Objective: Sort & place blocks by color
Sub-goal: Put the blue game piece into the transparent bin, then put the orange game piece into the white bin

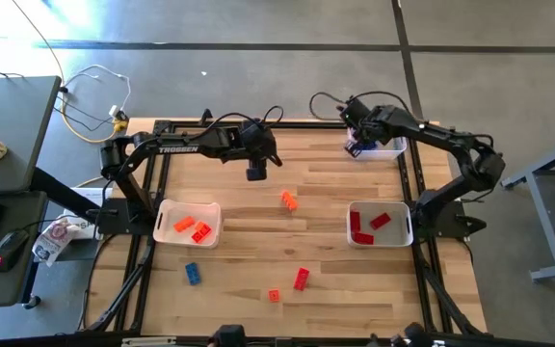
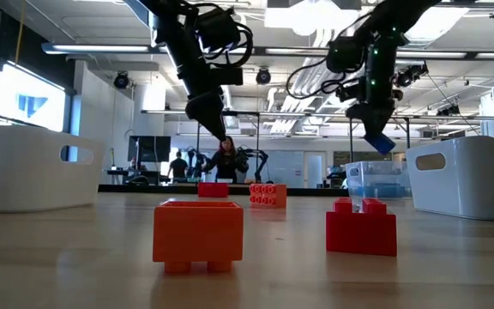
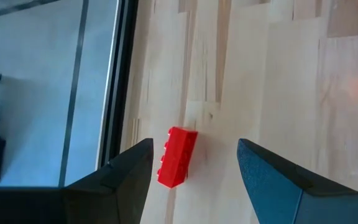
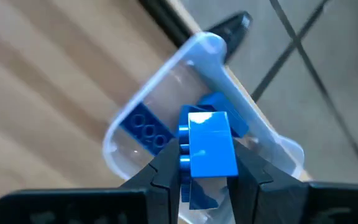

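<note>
My left gripper [image 3: 194,148] is open and hovers above a red block [image 3: 177,157] that lies flat on the wood near the table's far edge; its fingers stand on either side without touching. My right gripper [image 4: 209,163] is shut on a blue block [image 4: 211,144] above a clear tray [image 4: 166,93] at the far right, which holds other blue blocks [image 4: 145,127]. Loose on the table lie an orange block [image 1: 289,200], a blue block [image 1: 192,273], a red block [image 1: 302,279] and another orange block [image 1: 274,295]. My right gripper pinches the blue block between its two fingers by its two opposite sides [image 4: 185,149], coming from above and pointing down. The block is lifted clear and hangs over the clear tray [image 2: 376,180], its studs turned sideways.
A white tray [image 1: 167,210] on the left holds orange blocks [image 1: 193,227]. A white tray [image 1: 405,231] on the right holds red blocks [image 1: 366,226]. Black frame rails run along the table's edges. A desk with a keyboard and mouse stands off the left side.
</note>
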Robot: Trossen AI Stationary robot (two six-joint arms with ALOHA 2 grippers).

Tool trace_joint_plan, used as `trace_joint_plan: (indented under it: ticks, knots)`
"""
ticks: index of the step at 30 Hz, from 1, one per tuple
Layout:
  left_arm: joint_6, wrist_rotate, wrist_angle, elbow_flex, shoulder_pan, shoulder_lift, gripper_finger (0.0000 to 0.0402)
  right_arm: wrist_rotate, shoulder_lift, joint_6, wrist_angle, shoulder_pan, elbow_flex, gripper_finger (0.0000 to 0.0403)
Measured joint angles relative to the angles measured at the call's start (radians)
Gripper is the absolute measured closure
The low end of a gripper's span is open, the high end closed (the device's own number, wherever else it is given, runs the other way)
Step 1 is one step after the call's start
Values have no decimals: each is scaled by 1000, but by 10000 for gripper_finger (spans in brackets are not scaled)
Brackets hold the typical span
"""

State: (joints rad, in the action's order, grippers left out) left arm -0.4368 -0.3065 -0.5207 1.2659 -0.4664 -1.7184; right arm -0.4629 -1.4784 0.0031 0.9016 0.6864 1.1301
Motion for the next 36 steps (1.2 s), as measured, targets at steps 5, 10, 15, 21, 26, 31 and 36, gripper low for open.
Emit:
trace_joint_plan:
  ticks: [5, 10, 15, 21, 26, 31, 36]
  knots:
    - [38, 4, -30, 0, 5, 0, 184, 1, 0, 115, 0, 72, 0, 329]
    - [69, 55, -112, 0, 21, 0, 183, 49, -13, 229, 0, 119, 1, 329]
    - [63, 194, -179, 0, 53, 1, 183, -24, -76, 251, -1, 135, 1, 329]
    - [71, 229, -236, -6, 84, 16, 183, 4, -144, 231, -1, 139, 1, 317]
    - [84, 235, -236, -53, 99, 80, 183, -4, -168, 224, -1, 139, 1, 252]
    - [122, 231, -228, -91, 101, 169, 183, -7, -168, 218, 2, 139, 1, 215]
    - [179, 215, -238, -127, 101, 265, 183, 14, -146, 271, 22, 137, 1, 210]
